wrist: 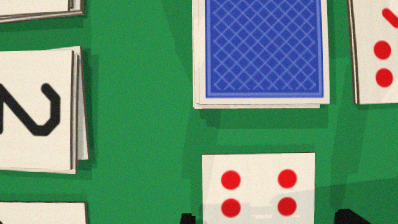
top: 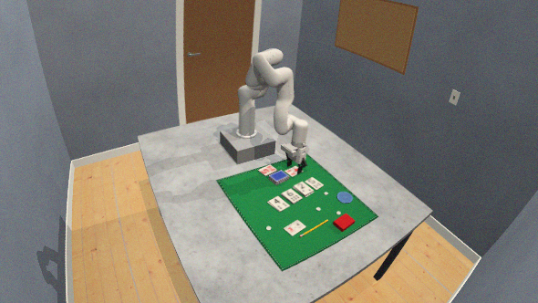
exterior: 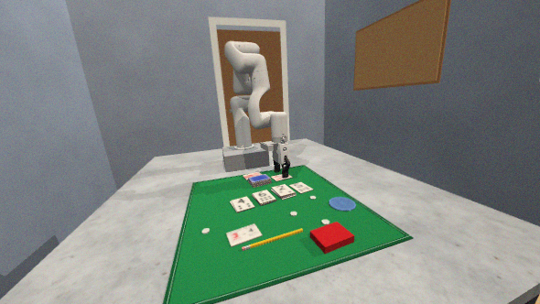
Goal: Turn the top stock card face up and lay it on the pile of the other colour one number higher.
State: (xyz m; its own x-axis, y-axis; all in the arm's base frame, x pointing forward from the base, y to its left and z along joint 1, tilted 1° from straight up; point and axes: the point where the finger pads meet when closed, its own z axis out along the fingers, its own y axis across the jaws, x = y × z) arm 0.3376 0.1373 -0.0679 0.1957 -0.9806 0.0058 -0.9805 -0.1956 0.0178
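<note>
The face-down stock (wrist: pixel 261 50) has a blue lattice back and sits at the far end of the green mat (top: pixel 296 210); it also shows in the top and exterior views (top: pixel 278 176) (exterior: pixel 259 179). A face-up red card (wrist: pixel 258 187) with four visible red pips lies flat on the mat just beside the stock (top: pixel 292 171). My gripper (wrist: pixel 267 219) is open and low over this card, one fingertip at each side of it; whether the fingers touch it I cannot tell. A black 2 pile (wrist: pixel 37 110) lies in front of this card. Another red card (wrist: pixel 377 50) lies to the left of the stock.
A row of face-up piles crosses the mat: black 4 (exterior: pixel 242 204), black 6 (exterior: pixel 264 197), black 2 (exterior: pixel 283 190) and one more (exterior: pixel 301 187). Nearer the front lie a red 3 card (exterior: pixel 243 234), a yellow pencil (exterior: pixel 272 239), a red box (exterior: pixel 331 236), a blue disc (exterior: pixel 342 203) and several white chips.
</note>
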